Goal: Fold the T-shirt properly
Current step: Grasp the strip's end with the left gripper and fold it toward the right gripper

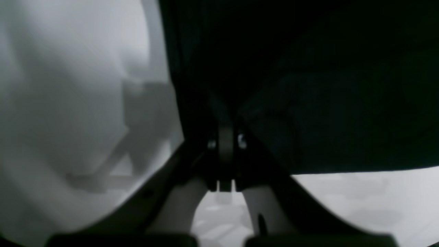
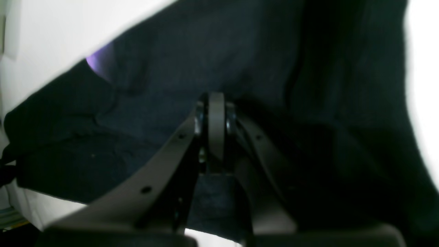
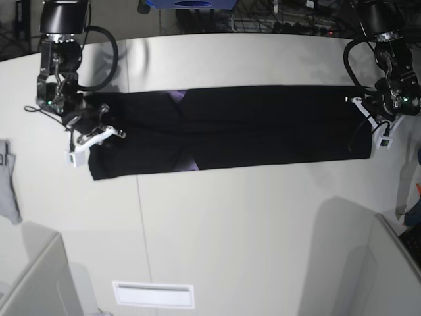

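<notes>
The black T-shirt lies as a long folded band across the far half of the white table, with purple collar lining showing near its left end. My right gripper is at that left end, shut and empty above the cloth; its closed fingertips hover over dark fabric beside a purple patch. At the band's right end, my left gripper is also shut and empty above the shirt's edge. Its fingertips meet above black cloth.
A small grey cloth item lies at the table's left edge. A white slotted plate sits near the front edge. Grey panels rise at the front left and front right. Cables run behind the table.
</notes>
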You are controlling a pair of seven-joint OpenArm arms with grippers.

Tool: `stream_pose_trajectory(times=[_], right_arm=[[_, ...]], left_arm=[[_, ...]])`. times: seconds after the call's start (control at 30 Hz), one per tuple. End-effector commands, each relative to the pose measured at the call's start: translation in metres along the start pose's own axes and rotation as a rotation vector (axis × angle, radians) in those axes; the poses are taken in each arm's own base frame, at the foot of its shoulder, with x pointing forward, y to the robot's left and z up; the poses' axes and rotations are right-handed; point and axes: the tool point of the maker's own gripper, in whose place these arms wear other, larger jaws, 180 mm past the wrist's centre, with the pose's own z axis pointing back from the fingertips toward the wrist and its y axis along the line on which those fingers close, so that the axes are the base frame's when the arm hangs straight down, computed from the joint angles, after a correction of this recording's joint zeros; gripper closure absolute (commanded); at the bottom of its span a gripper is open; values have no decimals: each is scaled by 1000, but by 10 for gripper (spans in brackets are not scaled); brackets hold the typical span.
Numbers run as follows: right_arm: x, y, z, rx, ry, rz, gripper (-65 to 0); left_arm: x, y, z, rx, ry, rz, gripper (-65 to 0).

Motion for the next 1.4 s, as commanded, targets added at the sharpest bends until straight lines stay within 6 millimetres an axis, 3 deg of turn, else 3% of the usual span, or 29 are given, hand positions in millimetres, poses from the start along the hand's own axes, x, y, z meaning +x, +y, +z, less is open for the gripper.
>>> stream_pose_trajectory(times=[0.0,0.2,0.33,0.37,0.47,0.57,0.8,0.93,1.1,1.37], right_arm=[[20,8,6,23,-54,28,0],[29,27,19,52,-100,81,0],[32,37,25,70,-118,108,0],[32,38,25,71,-116,108,0],[32,38,25,72,-115,109,0],[29,42,22,83,-116,96,0],[26,45,20,91,-111,86,0],[25,44,20,89,-107,86,0],[20,42,20,83,-98,84,0],[19,42,20,83,-96,82,0]], left_arm=[[20,11,17,37,-75,-14,0],[28,51,68,161,-212,14,0],[13,79,78,193,-208,-13,0],[8,84,76,189,-199,-16,-26],[-6,90,62,152,-161,13,-383],[-11,89,44,100,-142,72,-650],[3,77,27,37,-207,123,-650],[20,64,31,-38,-282,140,-650],[25,51,36,-136,-319,164,-650],[42,41,20,-205,-332,202,-650]])
